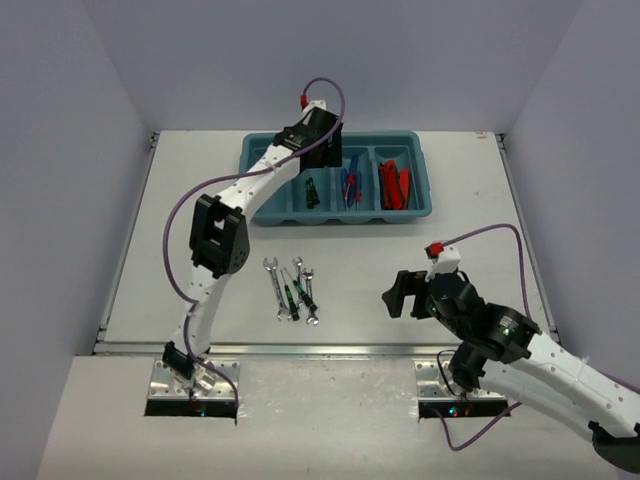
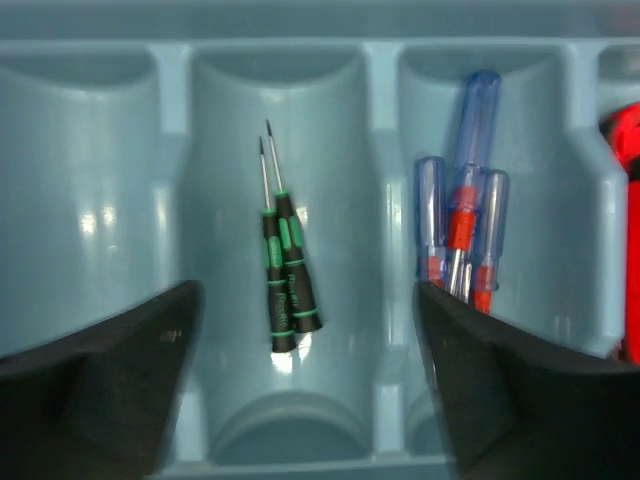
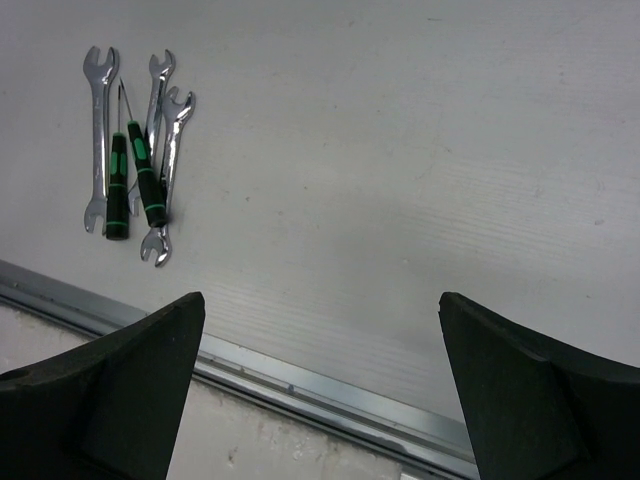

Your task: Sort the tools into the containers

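Observation:
The teal tray (image 1: pixel 425 168) of containers stands at the back of the table. My left gripper (image 1: pixel 322 150) hovers open over its second compartment (image 2: pixel 330 120), where two green-black drivers (image 2: pixel 287 268) lie loose between and beyond its fingers. Blue-handled screwdrivers (image 2: pixel 468 205) fill the third compartment, and red-and-black knives (image 1: pixel 394 185) the fourth. The first compartment (image 2: pixel 95 200) holds nothing I can see. On the table lie three silver wrenches (image 3: pixel 97 140) and two green-black drivers (image 3: pixel 133 180), bunched together (image 1: pixel 291 290). My right gripper (image 1: pixel 396 298) hangs open to their right, holding nothing (image 3: pixel 320 310).
A metal rail (image 3: pixel 300 378) runs along the table's front edge, just below the right gripper. Purple cables (image 1: pixel 185 215) loop off both arms. Grey walls close in the table on the left, back and right.

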Tool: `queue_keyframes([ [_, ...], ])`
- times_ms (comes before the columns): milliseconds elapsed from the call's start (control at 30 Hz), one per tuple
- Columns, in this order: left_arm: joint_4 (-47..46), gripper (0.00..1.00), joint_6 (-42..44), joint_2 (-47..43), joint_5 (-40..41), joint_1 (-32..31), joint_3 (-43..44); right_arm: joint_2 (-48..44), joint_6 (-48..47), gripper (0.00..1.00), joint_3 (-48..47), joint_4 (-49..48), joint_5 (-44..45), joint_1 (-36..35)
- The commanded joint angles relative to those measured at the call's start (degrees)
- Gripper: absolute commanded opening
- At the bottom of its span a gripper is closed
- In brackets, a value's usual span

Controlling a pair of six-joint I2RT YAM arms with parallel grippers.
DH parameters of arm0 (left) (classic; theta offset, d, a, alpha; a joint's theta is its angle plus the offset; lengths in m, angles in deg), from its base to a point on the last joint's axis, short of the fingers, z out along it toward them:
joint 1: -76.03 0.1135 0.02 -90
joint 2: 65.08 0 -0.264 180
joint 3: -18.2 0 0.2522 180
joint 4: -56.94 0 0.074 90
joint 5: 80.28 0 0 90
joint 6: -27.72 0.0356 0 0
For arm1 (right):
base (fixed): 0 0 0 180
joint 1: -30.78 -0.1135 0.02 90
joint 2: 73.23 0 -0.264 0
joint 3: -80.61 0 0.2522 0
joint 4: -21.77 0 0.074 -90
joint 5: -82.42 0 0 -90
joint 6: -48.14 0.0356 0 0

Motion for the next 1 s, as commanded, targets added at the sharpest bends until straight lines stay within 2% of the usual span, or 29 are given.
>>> queue_keyframes([
  [0,-0.7,1.00,-1.9,-18.8,2.7,-1.3,-8.8,6.2,-1.1,0.99,-1.0,-5.5,-4.4,0.0],
  [33,-2.2,1.00,-2.4,-23.7,3.0,-2.2,-13.7,9.6,-1.2,0.99,-1.3,-6.9,-5.7,0.0],
  [100,-7.2,1.00,-3.4,-40.1,4.3,-5.8,-31.4,16.3,-1.3,0.99,-2.9,-10.8,-8.6,0.0],
  [133,-9.8,1.00,-3.7,-45.9,4.4,-7.1,-33.6,19.4,-1.3,0.98,-3.1,-11.3,-9.0,0.0],
  [167,-13.4,1.00,-4.6,-54.1,3.3,-8.5,-41.2,25.0,-1.5,0.96,-5.9,-12.3,-10.2,0.0],
  [200,-15.8,1.00,-4.9,-57.2,2.8,-9.0,-48.0,29.4,-1.5,0.95,-7.1,-13.0,-11.4,-0.1],
  [267,-17.3,1.00,-5.9,-71.2,-1.5,-9.7,-60.4,39.9,-2.7,0.85,-13.6,-13.5,-13.4,-0.5],
  [300,-16.4,1.00,-6.0,-72.7,-2.0,-9.8,-63.6,40.9,-3.3,0.84,-14.3,-13.6,-13.6,-0.8],
  [400,-9.9,1.00,-5.6,-85.0,-2.5,-9.9,-70.0,54.6,-5.1,0.58,-22.2,-14.1,-15.5,-2.2],
  [467,-7.7,1.00,-3.8,-89.5,-5.1,-9.8,-72.0,60.2,-6.0,0.49,-26.2,-14.0,-16.3,-3.3],
  [567,-8.6,1.00,0.8,-95.3,-8.5,-9.8,-75.2,66.5,-8.0,0.47,-31.0,-14.0,-18.4,-5.0],
  [633,-8.5,1.00,2.1,-97.7,-6.5,-9.8,-78.2,70.9,-10.2,0.45,-36.5,-12.6,-20.6,-5.9],
  [767,-9.9,1.00,0.7,-101.6,-2.2,-9.8,-83.1,80.7,-13.7,0.40,-45.0,-7.5,-20.4,-6.2],
  [967,-10.5,1.00,0.8,-104.4,-3.0,-9.6,-83.8,87.0,-15.0,0.34,-51.5,-3.9,-20.4,-7.3],
])
